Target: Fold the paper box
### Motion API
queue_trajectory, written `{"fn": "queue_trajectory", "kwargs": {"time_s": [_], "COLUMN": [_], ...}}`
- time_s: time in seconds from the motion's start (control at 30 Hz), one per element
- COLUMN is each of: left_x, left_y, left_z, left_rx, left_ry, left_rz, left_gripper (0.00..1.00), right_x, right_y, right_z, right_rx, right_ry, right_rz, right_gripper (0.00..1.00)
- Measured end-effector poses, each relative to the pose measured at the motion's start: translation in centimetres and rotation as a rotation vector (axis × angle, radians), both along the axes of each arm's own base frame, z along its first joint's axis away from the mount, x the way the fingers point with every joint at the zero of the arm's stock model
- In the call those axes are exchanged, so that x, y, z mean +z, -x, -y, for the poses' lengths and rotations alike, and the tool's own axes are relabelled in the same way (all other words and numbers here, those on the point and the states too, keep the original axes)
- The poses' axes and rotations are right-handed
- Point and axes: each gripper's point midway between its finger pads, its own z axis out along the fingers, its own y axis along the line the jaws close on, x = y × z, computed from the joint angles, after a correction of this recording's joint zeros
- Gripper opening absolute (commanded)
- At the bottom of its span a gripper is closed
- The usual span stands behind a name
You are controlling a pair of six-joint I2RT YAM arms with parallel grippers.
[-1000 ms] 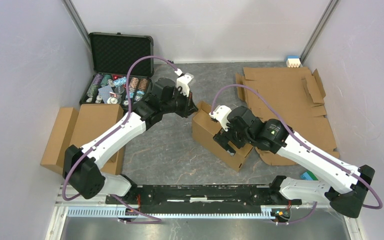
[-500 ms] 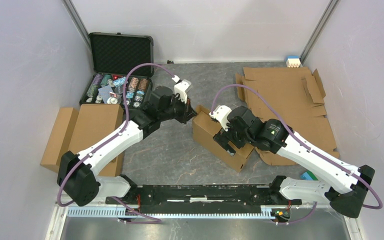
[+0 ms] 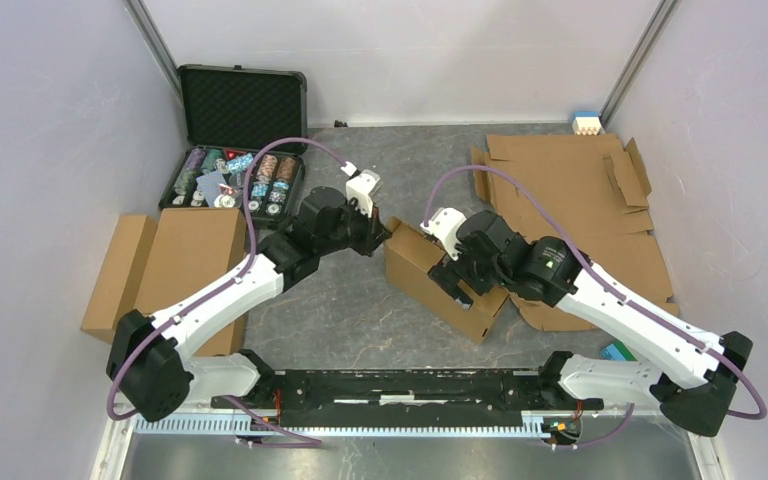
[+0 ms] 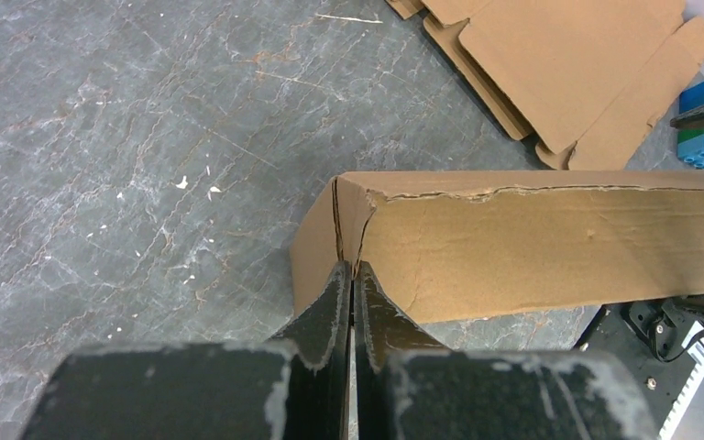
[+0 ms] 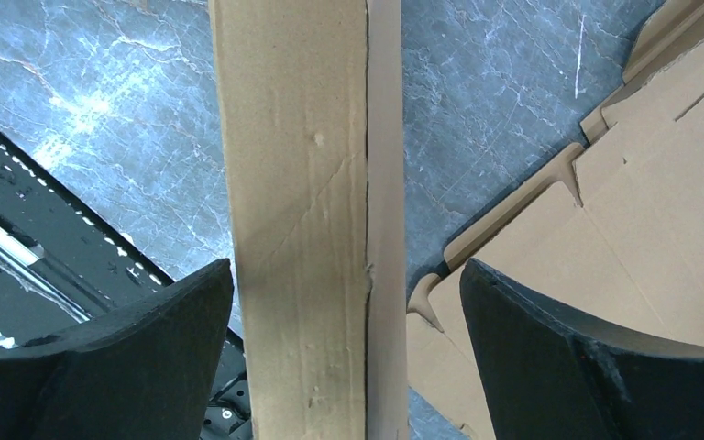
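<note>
The paper box point(image 3: 430, 272) sits in the middle of the grey table point(image 3: 340, 300), a shallow brown carton lying at a slant between the two arms, and both arms are on it right now. From the left, the left tool point(image 4: 353, 280) has its fingers pressed flat together with the box's cardboard edge between them. The tips are right up at the box's corner, at the seam where two walls meet, high on that edge. The torn-looking top rim of the wall runs away from that corner across the wrist view. Over on the other side, the right tool point(image 5: 344, 275) is spread as wide as it goes, straddling the box from above, with a long strip of cardboard running straight up between its fingers point(image 5: 147, 348). One finger sits just beside the edge of the strip, and I cannot tell whether it touches. The other stands clear, with bare table showing in the gap, so nothing is gripped on that side. Behind the right arm, a pile of flat cardboard sheets point(image 3: 580, 190) is spread across the far right of the table, reaching under the arm's forearm. At the far left, an open black case point(image 3: 240, 105) shows rows of poker chips point(image 3: 235, 175). Nearer on that side, closed brown boxes point(image 3: 175, 270) rest against the left wall. A small blue and white block point(image 3: 586, 122) sits in the far right corner.
</note>
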Motion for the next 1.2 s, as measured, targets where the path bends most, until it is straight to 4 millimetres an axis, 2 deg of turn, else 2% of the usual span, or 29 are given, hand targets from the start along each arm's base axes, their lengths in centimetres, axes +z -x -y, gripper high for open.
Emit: {"fn": "queue_trajectory", "kwargs": {"time_s": [0.3, 0.5, 0.7, 0.83, 1.0, 1.1, 1.2], "left_x": [0.1, 0.3, 0.2, 0.2, 0.2, 0.1, 0.0], "left_y": [0.2, 0.9, 1.1, 0.9, 1.3, 1.3, 1.1], "left_z": [-1.8, -3.5, -5.3, -7.4, -9.6, -9.7, -9.8], "left_rx": [0.102, 0.173, 0.251, 0.343, 0.427, 0.438, 0.451], "left_ry": [-0.009, -0.025, -0.035, -0.052, -0.061, -0.062, -0.059], "left_rz": [-0.001, -0.002, 0.022, 0.051, 0.074, 0.071, 0.066], "left_gripper": [0.02, 0.02, 0.02, 0.02, 0.02, 0.02, 0.02], "right_x": [0.9, -1.6, -2.5, -2.5, -1.8, -1.0, 0.8], "right_y": [1.0, 1.3, 0.0, -1.7, -3.5, -3.7, -3.3], "right_z": [1.0, 2.1, 0.3, -1.7, -3.8, -4.1, -3.7], "right_rx": [-0.032, -0.057, -0.057, -0.055, -0.061, -0.068, -0.08], "right_ry": [-0.055, 0.004, -0.001, -0.02, -0.055, -0.09, -0.146], "right_rz": [0.011, -0.018, -0.017, 0.008, 0.041, 0.061, 0.091], "right_gripper": [0.98, 0.97, 0.95, 0.98, 0.98, 0.98, 0.98]}}
